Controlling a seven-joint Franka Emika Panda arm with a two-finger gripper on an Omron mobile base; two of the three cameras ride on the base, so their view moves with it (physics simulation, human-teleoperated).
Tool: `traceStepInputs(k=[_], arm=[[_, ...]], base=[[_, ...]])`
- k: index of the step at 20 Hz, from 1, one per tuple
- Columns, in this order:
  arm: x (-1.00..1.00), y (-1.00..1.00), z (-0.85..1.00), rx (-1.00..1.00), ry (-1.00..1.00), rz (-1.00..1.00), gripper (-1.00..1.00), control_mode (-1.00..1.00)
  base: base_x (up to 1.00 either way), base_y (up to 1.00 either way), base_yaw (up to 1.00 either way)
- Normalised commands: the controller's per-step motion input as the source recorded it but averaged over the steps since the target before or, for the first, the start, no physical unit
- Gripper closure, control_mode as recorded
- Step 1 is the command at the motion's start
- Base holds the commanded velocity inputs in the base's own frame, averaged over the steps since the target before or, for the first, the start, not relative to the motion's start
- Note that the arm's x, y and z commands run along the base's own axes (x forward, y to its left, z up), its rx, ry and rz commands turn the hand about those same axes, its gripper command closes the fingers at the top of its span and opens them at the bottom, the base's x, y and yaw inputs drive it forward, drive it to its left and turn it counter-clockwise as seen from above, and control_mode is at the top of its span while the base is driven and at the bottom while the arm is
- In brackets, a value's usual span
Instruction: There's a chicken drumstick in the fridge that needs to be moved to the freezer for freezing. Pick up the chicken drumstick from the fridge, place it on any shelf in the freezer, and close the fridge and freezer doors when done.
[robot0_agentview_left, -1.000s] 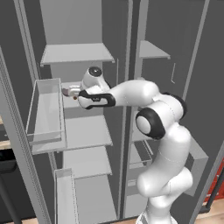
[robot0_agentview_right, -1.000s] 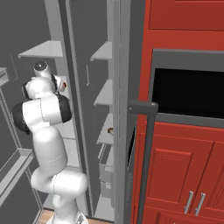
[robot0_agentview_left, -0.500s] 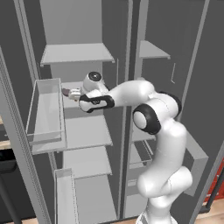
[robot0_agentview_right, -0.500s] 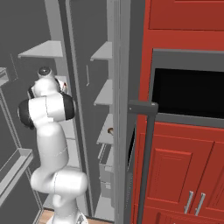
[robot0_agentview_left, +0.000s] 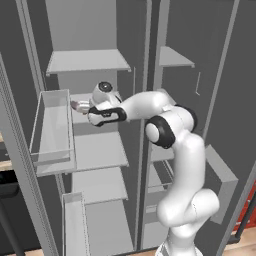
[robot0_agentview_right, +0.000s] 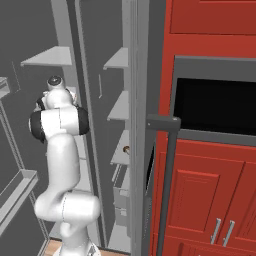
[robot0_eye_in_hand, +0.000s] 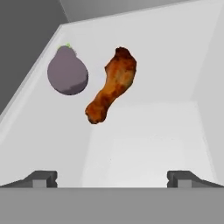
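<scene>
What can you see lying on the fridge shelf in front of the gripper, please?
On the white shelf lie a brown chicken drumstick and a round purple vegetable beside it, apart. The open gripper is short of both. Nothing covers them; their undersides are hidden.

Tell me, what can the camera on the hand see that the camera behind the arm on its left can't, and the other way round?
Hand camera: a browned chicken drumstick lying on a pale shelf, a round purple vegetable beside it without touching, and the tips of the open pincer short of both.

Left camera: the white arm reaching into the open cabinet, the other shelves above and below, and the clear door bin.

Both: the same shelf the hand is pointed at. From the left camera, what lies on it is too small to tell.
</scene>
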Motion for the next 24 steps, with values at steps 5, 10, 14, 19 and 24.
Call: traceStepInputs(k=[5, 10, 14, 19, 24], arm=[[0.42, 0.27, -0.09, 0.00, 0.02, -0.01, -1.00, -1.00], [0.33, 0.08, -0.15, 0.00, 0.00, -0.01, -1.00, -1.00], [0.47, 0.08, -0.36, 0.00, 0.02, 0.00, -1.00, -1.00], [0.42, 0.00, -0.46, 0.00, 0.02, 0.00, -1.00, -1.00], [0.42, 0.00, -0.25, 0.00, 0.01, 0.00, -1.00, -1.00]], base=[[0.00, 0.00, 0.00], [0.00, 0.00, 0.00], [0.00, 0.00, 0.00], [0.00, 0.00, 0.00], [0.00, 0.00, 0.00]])
